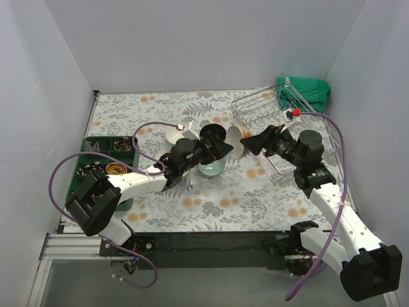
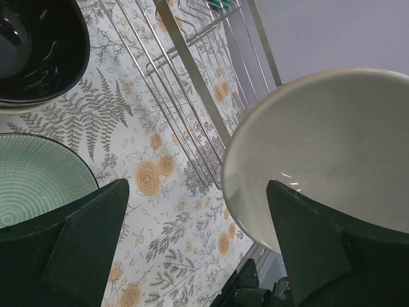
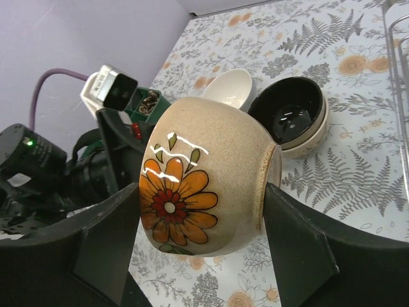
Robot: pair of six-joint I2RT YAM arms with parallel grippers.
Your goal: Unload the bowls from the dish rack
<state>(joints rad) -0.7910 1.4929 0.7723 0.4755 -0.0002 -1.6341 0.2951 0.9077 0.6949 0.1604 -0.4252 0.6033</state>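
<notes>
A speckled tan bowl with an orange flower lies on its side between my right gripper's fingers, held above the table; it shows as a cream bowl in the left wrist view. My left gripper is open, its right finger at this bowl's rim. In the top view both grippers, left and right, meet at the bowl. A pale teal bowl, a dark bowl and a white bowl stand on the table. The wire dish rack is at the back right.
A green compartment tray with small items sits at the left edge. A green cloth lies behind the rack. Part of the wire rack lies just past my left gripper. White walls close in the table.
</notes>
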